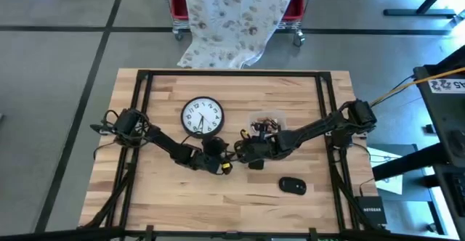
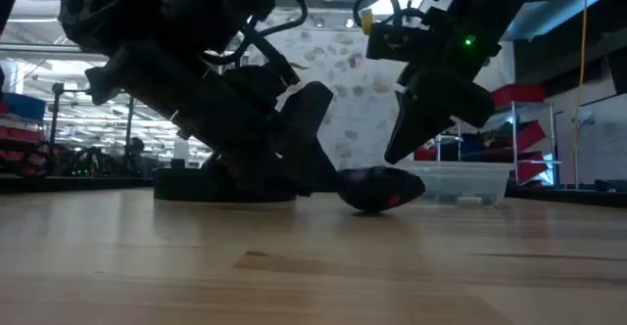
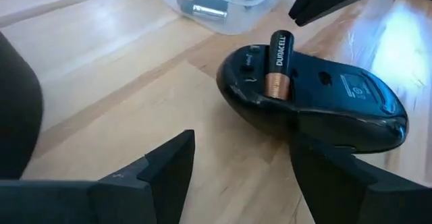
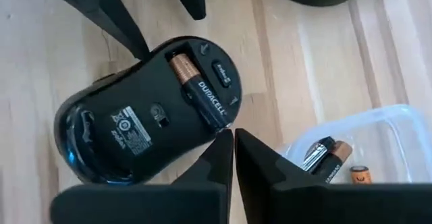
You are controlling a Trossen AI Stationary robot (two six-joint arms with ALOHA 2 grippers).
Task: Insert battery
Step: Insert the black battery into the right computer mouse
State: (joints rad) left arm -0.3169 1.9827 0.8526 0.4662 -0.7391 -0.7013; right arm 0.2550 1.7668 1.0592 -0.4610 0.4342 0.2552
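The mouse (image 4: pixel 145 116) lies upside down on the wooden surface (image 1: pixel 290 103), between the two end effectors, with its battery bay uncovered. The battery (image 4: pixel 197 90) sits partly in the bay: its copper end is down in the slot, while its black end is raised and tilts up over the bay's edge, as the left wrist view (image 3: pixel 278 65) shows.

The left end effector (image 3: pixel 243 177) is low at the surface, just beside the mouse. Its fingers (image 3: pixel 165 166) stand apart, both on the same side of the mouse, one at its edge and the other off past its rounded end; contact with the shell cannot be confirmed.

The right end effector (image 4: pixel 233 150) hangs just above the mouse, close to the raised black end of the battery. Its fingertips (image 4: pixel 219 153) are together, with only a thin gap between them, and hold nothing. In the low view it (image 2: pixel 411 134) points steeply down toward the mouse (image 2: pixel 377 188).

A clear plastic tray (image 4: pixel 378 140) with spare batteries (image 4: pixel 327 156) stands just beyond the right end effector. A wall clock (image 1: pixel 202 117) lies face up on the surface behind the left end effector. A second mouse (image 1: pixel 293 186) lies well apart from both, toward the near edge of the surface.
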